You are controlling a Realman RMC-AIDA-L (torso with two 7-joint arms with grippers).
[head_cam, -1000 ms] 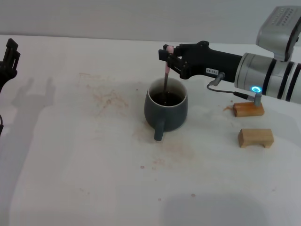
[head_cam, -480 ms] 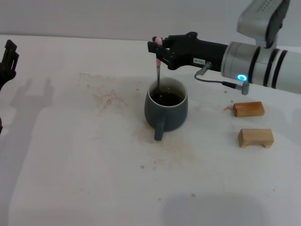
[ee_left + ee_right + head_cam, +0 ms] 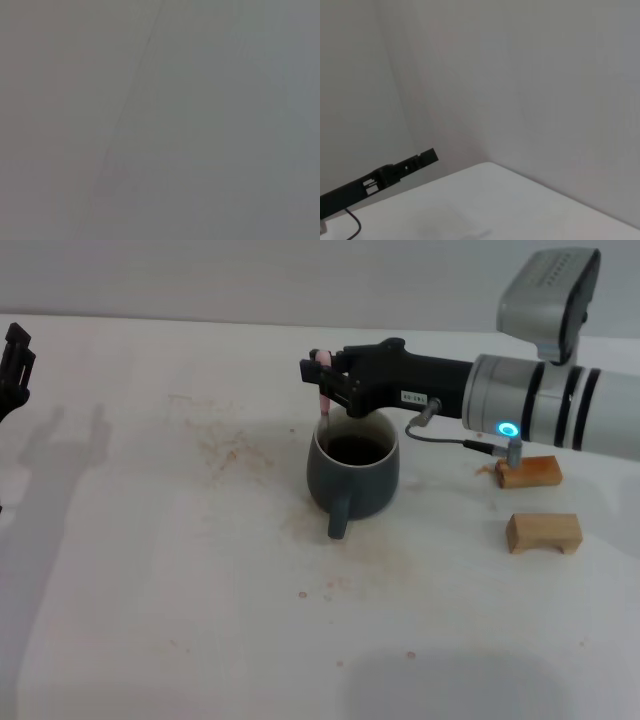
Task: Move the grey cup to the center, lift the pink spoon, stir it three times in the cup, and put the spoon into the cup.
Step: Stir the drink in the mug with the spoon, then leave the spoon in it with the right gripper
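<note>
Cup: the squat dark blue-grey ceramic mug [image 3: 353, 474] with the white inside sits around the middle of the white table [image 3: 150, 570], handle toward the robot, dark liquid in it. So the "move to center" bit looks done to me.

Spoon: the slim pink-handled spoon with a grey metal stem [image 3: 324, 390] hangs upright over the mug's far-left rim. The pink end is pinched up top and the stem drops into the mug. Can't see whether the bowl is in the liquid.

Right gripper: the black right gripper [image 3: 325, 380] reaches in from the right above the mug, fingers closed tight on the spoon's handle.

Left gripper: the left gripper [image 3: 14, 365] is parked at the far left table edge. It's partly open.

Extras: two small wooden blocks [image 3: 543, 532] off to the right, well apart from the mug.

Progress: looks like the stirring stage. Can't count stirs from this. Definitely left: letting the spoon go into the mug.
</note>
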